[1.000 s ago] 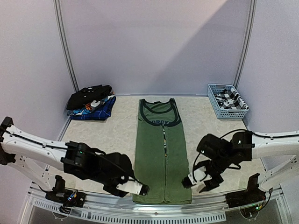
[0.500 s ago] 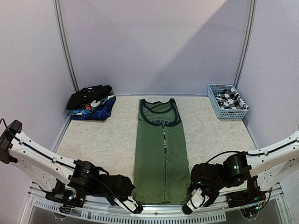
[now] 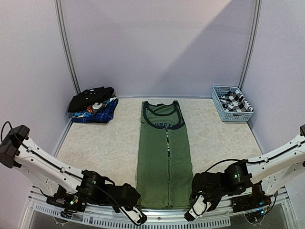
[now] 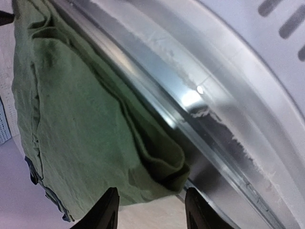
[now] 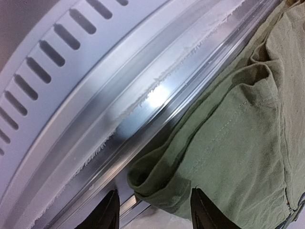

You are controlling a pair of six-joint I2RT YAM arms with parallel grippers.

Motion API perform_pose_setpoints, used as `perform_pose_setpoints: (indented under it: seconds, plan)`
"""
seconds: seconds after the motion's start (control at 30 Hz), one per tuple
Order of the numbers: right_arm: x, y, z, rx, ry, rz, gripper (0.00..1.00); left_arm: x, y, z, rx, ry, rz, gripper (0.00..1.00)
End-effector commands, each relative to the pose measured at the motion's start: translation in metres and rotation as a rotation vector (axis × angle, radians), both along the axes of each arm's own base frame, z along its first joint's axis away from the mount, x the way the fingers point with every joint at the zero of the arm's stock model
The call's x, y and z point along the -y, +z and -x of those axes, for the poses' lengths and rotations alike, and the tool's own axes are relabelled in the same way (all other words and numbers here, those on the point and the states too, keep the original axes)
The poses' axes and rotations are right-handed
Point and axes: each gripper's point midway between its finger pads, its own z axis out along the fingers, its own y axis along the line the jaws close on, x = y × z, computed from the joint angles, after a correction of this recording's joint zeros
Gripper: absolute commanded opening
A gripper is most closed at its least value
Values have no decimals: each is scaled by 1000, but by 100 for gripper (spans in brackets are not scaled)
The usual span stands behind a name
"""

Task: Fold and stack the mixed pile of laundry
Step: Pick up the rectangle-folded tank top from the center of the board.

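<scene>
Jaws of the left tool (image 4: 150, 211) are seen standing apart, with nothing clamped. The near left corner of the olive-green T-shirt (image 4: 90, 129) lies just ahead of its fingertips, at the table's metal edge (image 4: 190, 98). The right tool (image 5: 155, 212) is likewise spread, with the shirt's other near corner just ahead of it. Folded garments (image 3: 93, 105) are stacked far beyond the left tool.

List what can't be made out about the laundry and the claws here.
Top view: how many garments the folded stack holds; too small, and the black piece covers them.
Top view: what lies under the check cloth in the basket; wall and cloth hide it.
Wrist views: whether the left claw or right claw touches the green shirt; bottom edge cuts them off.
</scene>
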Motion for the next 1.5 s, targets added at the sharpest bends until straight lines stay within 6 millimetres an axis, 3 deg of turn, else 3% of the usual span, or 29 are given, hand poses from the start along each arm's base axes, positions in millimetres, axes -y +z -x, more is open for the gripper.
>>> perform_pose_setpoints:
  seconds: [0.0,0.27,0.37,0.5,0.67,0.73,0.97,1.23,1.47]
  plan:
    - [1,-7,-1,16,8,9,51,7,-9,11,6,-40,-13,48]
    - [-3,-10,-2,22,6,9,42,7,-14,15,17,-63,-30,35]
    - [-2,-10,-1,13,8,27,21,6,-14,13,24,-58,-35,28]
    - [-1,-10,-1,12,2,38,2,8,-8,10,36,-37,-15,14]
    - [1,2,-9,46,-29,6,0,16,7,0,43,39,51,0]
    - [1,12,-14,49,-52,-27,0,20,17,-8,39,92,113,0]
    - [1,39,-53,94,-189,-112,0,27,46,-42,25,263,270,0]
    - [-1,78,-117,140,-415,-259,0,29,80,-95,30,481,424,0]
    - [-1,99,-182,237,-629,-363,0,27,103,-148,88,656,528,0]
